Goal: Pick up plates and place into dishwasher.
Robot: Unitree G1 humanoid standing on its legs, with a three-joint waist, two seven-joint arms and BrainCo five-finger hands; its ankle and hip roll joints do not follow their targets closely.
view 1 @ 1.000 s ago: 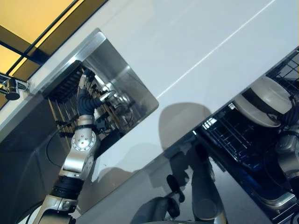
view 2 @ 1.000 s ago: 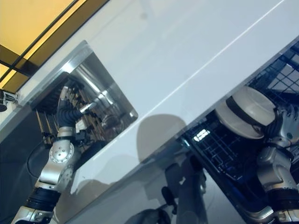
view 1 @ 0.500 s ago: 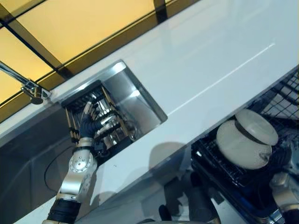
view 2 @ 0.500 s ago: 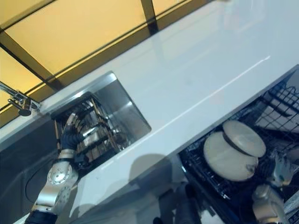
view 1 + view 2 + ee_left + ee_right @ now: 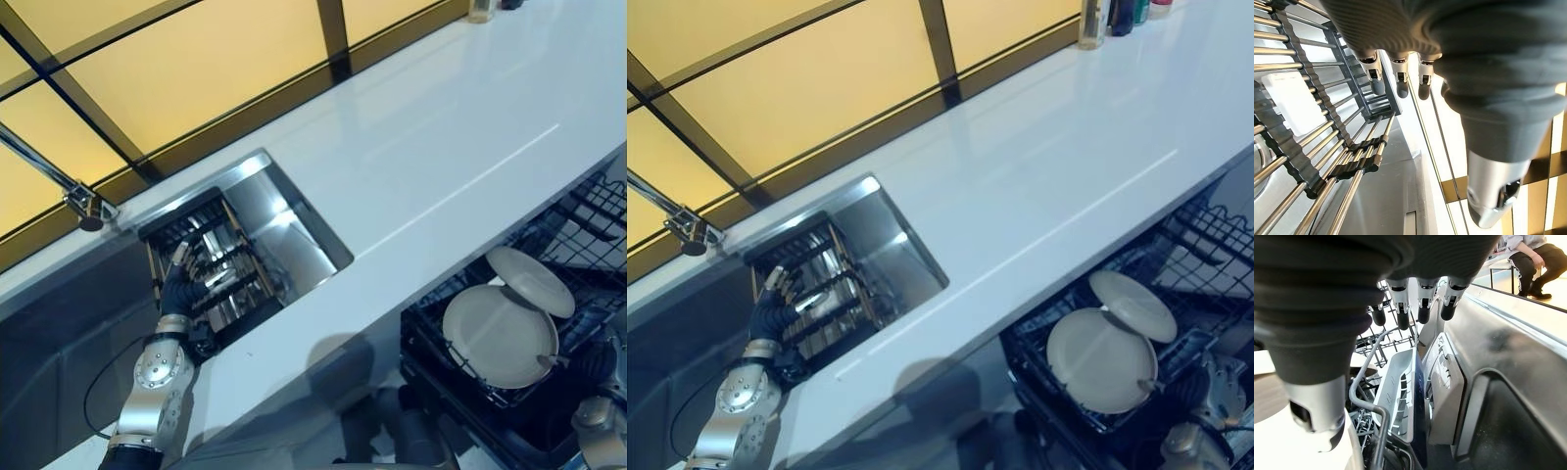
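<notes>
Two plates (image 5: 500, 333) lean loosely in the dishwasher rack (image 5: 460, 294); the spread, empty right hand (image 5: 1420, 298) could knock them over. The left hand (image 5: 179, 284), fingers straight, hangs over the sink rack (image 5: 1312, 142).

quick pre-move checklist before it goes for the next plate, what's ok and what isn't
1. Plates sitting in the dishwasher rack: ok, two pale plates lean there.
2. Right hand free of a plate: ok, fingers straight over the rack, holding nothing.
3. Left hand free: ok, fingers straight above the sink rack, nothing held.
4. Next plate located: not ok, the sink rack shows bare metal bars and one small white block, no plate.
5. Counter free of plates: ok; bottles stand at its far end.
6. Room in the dishwasher rack for more: cannot tell.
</notes>
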